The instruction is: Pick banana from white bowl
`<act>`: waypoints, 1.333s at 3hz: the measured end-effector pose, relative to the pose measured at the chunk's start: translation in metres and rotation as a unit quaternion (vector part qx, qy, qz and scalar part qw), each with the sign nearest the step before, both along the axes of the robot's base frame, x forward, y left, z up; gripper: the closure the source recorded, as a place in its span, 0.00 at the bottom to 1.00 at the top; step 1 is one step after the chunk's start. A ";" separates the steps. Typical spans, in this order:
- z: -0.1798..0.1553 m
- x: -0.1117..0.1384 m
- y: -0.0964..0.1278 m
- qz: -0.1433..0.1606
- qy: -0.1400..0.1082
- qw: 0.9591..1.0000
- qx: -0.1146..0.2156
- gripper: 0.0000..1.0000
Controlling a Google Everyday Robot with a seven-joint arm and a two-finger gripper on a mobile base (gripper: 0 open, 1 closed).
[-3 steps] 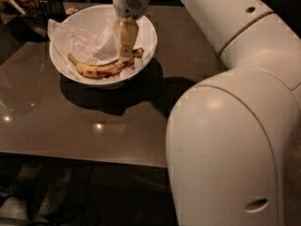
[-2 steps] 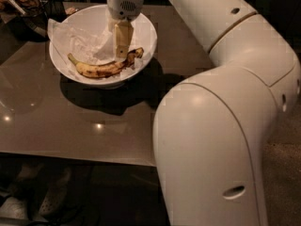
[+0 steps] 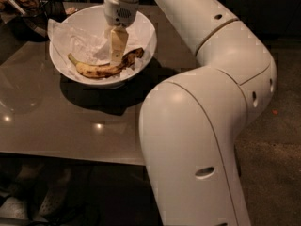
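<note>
1. Dropping a little deeper into the large round glossy white bowl, the cream-coloured two-finger gripper has edged towards the bowl's middle over the last second, and its tip now shows at the fruit's upper edge.
2. No change for the curved, brown-spotted yellow banana. It lies where it did, along the bowl's near inner wall on the crumpled white paper lining, with its blackened end towards the bowl's right rim and its stem towards the left.
3. So the lift has not begun. Whether the approach is still under way or the grasp has been made is left open.
4. Clamped on the banana or not? I cannot tell; the gripper reads as one pale block at the peel.
5. Pose: the wrist hangs at a tilt over the bowl's centre and the white forearm climbs away to the right of the bowl. The bulky white elbow link has swung in and now stands well in front of the bowl, over the near edge of the glossy dark brown table.
</note>
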State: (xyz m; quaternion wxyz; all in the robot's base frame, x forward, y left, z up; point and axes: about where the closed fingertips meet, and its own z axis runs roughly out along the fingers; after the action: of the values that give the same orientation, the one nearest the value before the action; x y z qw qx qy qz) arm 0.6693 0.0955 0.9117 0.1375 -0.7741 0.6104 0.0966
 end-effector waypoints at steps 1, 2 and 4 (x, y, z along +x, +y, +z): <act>-0.011 0.001 0.004 0.001 0.017 1.000 0.008 0.28; -0.020 0.001 0.008 0.001 0.031 0.999 0.013 0.45; -0.033 -0.003 0.011 0.005 0.049 0.999 0.016 0.45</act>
State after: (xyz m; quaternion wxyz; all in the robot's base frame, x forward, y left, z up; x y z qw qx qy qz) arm 0.6659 0.1067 0.8789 0.1195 -0.7693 0.6108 0.1444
